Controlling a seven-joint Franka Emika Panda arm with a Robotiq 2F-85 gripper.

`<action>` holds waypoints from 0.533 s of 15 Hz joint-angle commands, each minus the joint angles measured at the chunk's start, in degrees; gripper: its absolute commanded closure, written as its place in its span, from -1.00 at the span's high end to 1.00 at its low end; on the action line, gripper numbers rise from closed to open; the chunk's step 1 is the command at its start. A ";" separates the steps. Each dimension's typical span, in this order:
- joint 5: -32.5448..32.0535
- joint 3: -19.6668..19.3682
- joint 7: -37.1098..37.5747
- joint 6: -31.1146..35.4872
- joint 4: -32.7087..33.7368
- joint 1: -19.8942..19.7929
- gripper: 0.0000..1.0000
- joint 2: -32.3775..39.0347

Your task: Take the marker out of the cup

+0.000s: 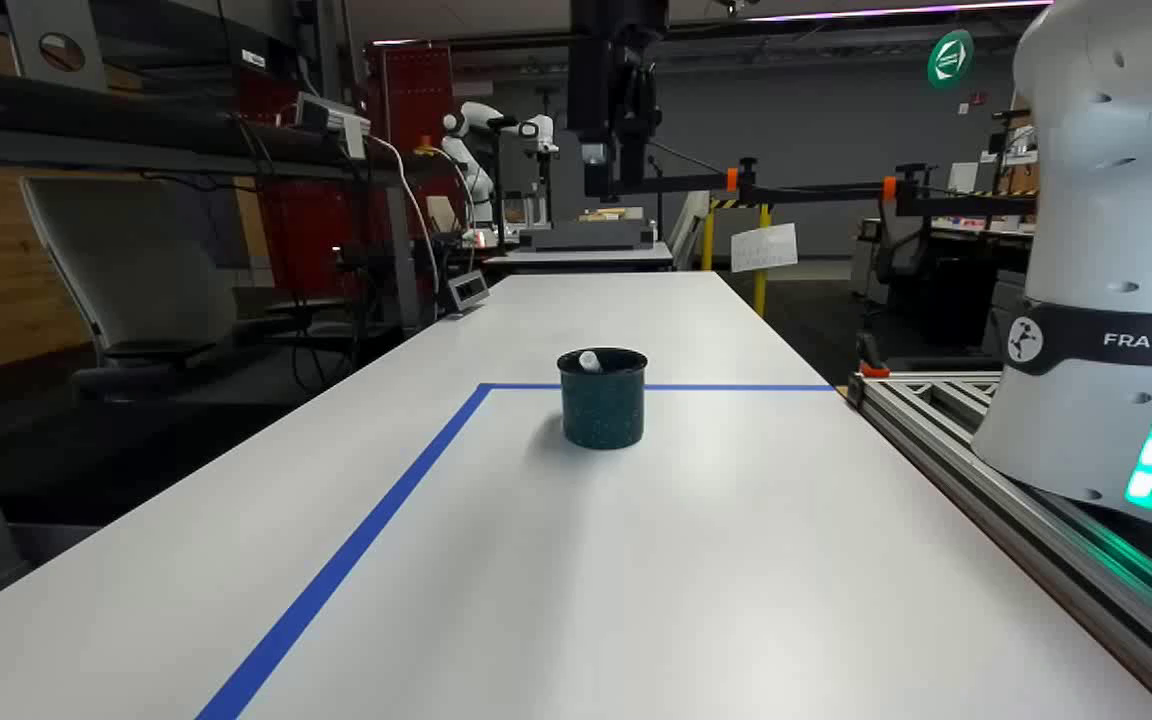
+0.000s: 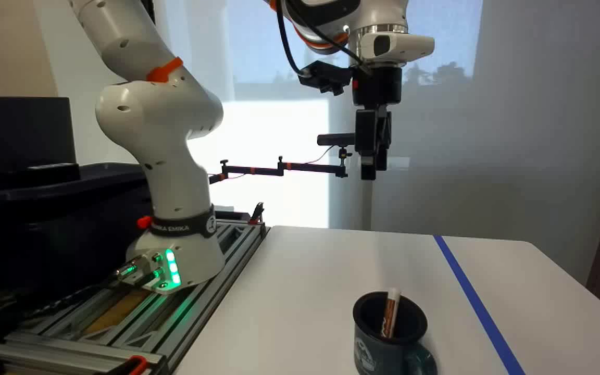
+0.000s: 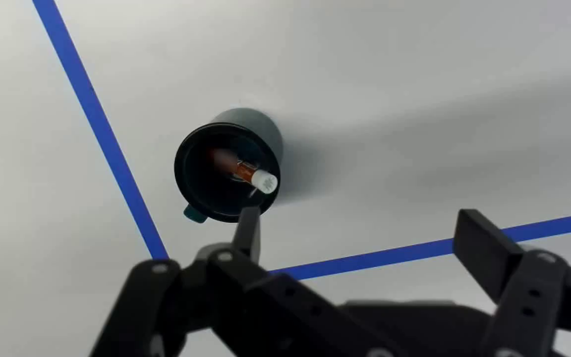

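The dark teal cup [image 1: 602, 412] stands upright on the white table and also shows in an exterior view [image 2: 366, 355] and the wrist view [image 3: 261, 125]. It has a small handle [image 2: 421, 360]. The marker [image 2: 390, 313] leans inside the cup, its white end at the rim and its orange-brown body going down inside. It also shows in the wrist view [image 3: 252, 174]; only its white tip shows in an exterior view [image 1: 590, 361]. My gripper [image 3: 358, 218] is open and empty, high above the table [image 2: 374, 167]. In the wrist view the cup lies up and left of the fingers.
Blue tape lines [image 1: 366, 535] mark the white table [image 1: 716, 600]. A metal rail [image 2: 227, 291] runs along the table edge by the robot base [image 2: 180, 260]. A black jointed camera arm [image 2: 308, 167] stands beyond the table. A small grey device [image 1: 468, 290] sits at the table's side edge.
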 commanded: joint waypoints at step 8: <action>-0.31 -0.32 0.97 0.12 0.09 0.15 1.00 0.66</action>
